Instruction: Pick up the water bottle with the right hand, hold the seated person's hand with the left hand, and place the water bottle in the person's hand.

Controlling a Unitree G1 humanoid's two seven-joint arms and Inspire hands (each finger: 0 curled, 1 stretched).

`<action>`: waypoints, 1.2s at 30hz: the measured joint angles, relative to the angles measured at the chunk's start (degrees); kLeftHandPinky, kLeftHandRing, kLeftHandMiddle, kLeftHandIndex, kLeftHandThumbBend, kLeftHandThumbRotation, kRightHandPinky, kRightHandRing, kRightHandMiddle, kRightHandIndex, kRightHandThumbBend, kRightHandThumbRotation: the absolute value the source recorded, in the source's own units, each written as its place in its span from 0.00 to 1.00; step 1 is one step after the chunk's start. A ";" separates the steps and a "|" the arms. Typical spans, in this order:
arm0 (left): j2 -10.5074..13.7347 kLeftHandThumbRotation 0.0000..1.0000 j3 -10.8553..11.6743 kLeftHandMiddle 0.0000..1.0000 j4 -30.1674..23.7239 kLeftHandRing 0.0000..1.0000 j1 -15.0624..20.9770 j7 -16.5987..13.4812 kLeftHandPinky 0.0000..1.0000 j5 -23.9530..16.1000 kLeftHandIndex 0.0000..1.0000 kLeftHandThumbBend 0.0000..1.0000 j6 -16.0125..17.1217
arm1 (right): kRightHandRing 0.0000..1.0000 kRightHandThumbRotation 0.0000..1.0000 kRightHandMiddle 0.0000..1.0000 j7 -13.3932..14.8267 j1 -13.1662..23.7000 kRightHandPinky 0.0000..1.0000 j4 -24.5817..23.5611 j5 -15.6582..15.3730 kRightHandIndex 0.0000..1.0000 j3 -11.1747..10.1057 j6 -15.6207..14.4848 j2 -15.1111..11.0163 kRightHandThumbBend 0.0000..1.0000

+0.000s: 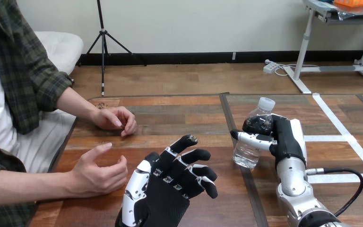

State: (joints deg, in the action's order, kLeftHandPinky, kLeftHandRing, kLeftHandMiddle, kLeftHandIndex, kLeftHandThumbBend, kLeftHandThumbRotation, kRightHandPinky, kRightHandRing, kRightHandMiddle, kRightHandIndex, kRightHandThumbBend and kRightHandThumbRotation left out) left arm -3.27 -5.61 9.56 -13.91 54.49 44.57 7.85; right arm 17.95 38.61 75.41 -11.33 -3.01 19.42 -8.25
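The right hand (283, 138) is at the right of the tabletop (179, 113), its fingers and thumb curled round the middle of the water bottle (251, 152). The bottle is clear plastic with a white cap and stands nearly upright, leaning a little to the right. The fingers hide its middle band, so only the shoulder, the cap and the lower third show. Its base sits low over the wood next to a dark seam in the tabletop, and I cannot tell whether it touches the surface or is just clear of it. The right forearm comes up from the bottom edge, where it is cut off.

The left hand (170, 187) is near the middle of the view, close to the near edge, and it holds nothing. Its fingers are loosely spread and partly bent, pointing far and to the right. Its wrist is cut off by the bottom edge.

Just to its left is the person's near hand (99, 172), loosely cupped with the fingers bent toward the robot's hand. The two are beside each other with a narrow gap between them, and no robot finger is round it. The person's far hand (116, 119) rests loosely curled on the far left of the tabletop, well apart from the bottle. White tape lines (333, 120) cross the tabletop on the far right.
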 measured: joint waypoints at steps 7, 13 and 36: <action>0.00 0.95 0.01 0.67 0.00 0.58 0.00 -0.01 0.45 0.00 0.72 0.03 0.00 | 0.48 0.00 0.54 0.08 0.00 0.43 0.04 0.08 0.58 -0.06 0.01 0.00 0.72; 0.00 0.95 0.01 0.67 0.00 0.58 0.01 -0.09 0.45 0.00 0.71 0.03 0.00 | 0.47 0.00 0.53 0.08 0.00 0.43 0.05 0.17 0.58 -0.12 0.02 0.00 0.72; 0.01 0.95 0.06 0.67 0.00 0.58 0.02 -0.12 0.44 0.06 0.72 0.03 -0.23 | 0.46 0.00 0.52 0.42 0.00 0.43 0.21 -0.05 0.56 -0.05 1.46 -0.01 0.74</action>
State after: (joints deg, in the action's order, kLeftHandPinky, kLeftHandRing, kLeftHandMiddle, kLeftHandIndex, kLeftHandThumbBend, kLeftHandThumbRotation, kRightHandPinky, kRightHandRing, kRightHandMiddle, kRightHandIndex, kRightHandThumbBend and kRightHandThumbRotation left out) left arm -3.26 -5.55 9.56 -13.89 54.38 44.63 7.63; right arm 18.37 38.61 75.62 -11.38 -3.06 20.88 -8.26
